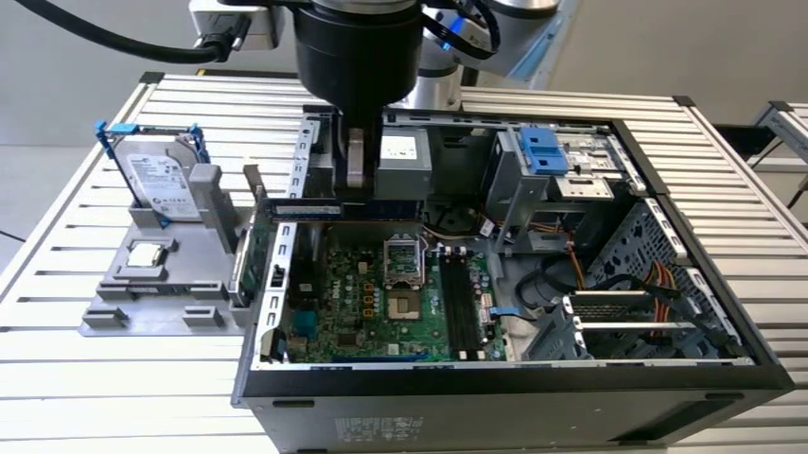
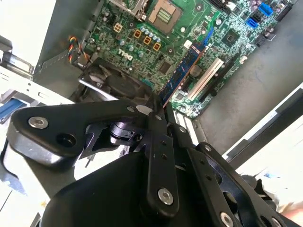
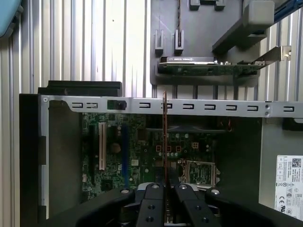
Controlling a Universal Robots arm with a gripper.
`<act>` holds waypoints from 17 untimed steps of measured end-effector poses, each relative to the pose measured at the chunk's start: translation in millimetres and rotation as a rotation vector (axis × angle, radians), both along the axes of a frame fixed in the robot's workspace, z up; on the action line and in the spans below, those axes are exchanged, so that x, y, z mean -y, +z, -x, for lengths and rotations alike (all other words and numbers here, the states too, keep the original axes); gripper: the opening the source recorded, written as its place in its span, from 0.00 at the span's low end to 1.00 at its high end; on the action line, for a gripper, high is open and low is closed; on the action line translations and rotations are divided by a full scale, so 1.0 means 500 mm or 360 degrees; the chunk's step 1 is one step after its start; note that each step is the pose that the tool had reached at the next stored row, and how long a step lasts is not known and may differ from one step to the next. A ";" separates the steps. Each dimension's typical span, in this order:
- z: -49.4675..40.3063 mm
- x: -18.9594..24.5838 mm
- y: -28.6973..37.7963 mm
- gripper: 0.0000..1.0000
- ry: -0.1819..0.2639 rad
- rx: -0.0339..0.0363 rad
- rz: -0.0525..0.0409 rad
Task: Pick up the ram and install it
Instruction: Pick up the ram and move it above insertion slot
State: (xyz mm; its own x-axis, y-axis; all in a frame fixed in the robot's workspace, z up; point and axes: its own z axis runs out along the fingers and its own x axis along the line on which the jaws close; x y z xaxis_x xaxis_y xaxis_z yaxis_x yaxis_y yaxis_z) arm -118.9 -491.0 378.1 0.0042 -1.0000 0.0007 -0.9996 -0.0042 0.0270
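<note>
Holding the ram [image 1: 309, 210] in the gripper [image 1: 360, 197], fingers [image 3: 152, 196] closed on one long edge, stick level and in the air. Hanging over the far edge of the motherboard [image 1: 366, 303] as the exterior view sees it, above the open computer case [image 1: 505, 380], touching neither board nor case wall. Looks crosswise to the long black memory slots [image 1: 457, 303] beside the empty processor socket [image 1: 401, 279]. Judging from that: for a clean install, get the long edge parallel to a slot, match the notch, keep the stick plumb, press straight down and evenly at both ends, no rocking. Watch the wires and the fan [image 2: 111, 82] near the far case wall. A thin-edge grip like this probably slips under side load, so avoid scraping across components. Counting: one ram, one gripper, one case, one motherboard, one socket. On the grey holder [image 1: 104, 320] at the edge of the table [image 1: 732, 170] on the exterior view's left, just beside the case: one hard drive [image 1: 162, 180] standing upright, one small square chip [image 1: 149, 253] lying flat, one green expansion card [image 3: 208, 70] on edge. Can't count the memory slots reliably. One white slot [image 3: 101, 146] on the board in the first wrist view.
</note>
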 end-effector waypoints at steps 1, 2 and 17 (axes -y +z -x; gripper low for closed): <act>-0.003 0.0000 0.000 0.00 0.0000 0.0000 0.0000; -0.005 0.0000 0.000 0.00 0.0000 0.0000 0.0000; -0.040 0.0000 0.000 0.00 0.0000 0.0000 0.0000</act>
State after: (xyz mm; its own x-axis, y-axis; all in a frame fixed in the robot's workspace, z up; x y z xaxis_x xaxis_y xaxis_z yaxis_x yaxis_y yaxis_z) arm -98.9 -491.0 378.1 0.0042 -1.0000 0.0007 -0.9996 -0.0041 0.0271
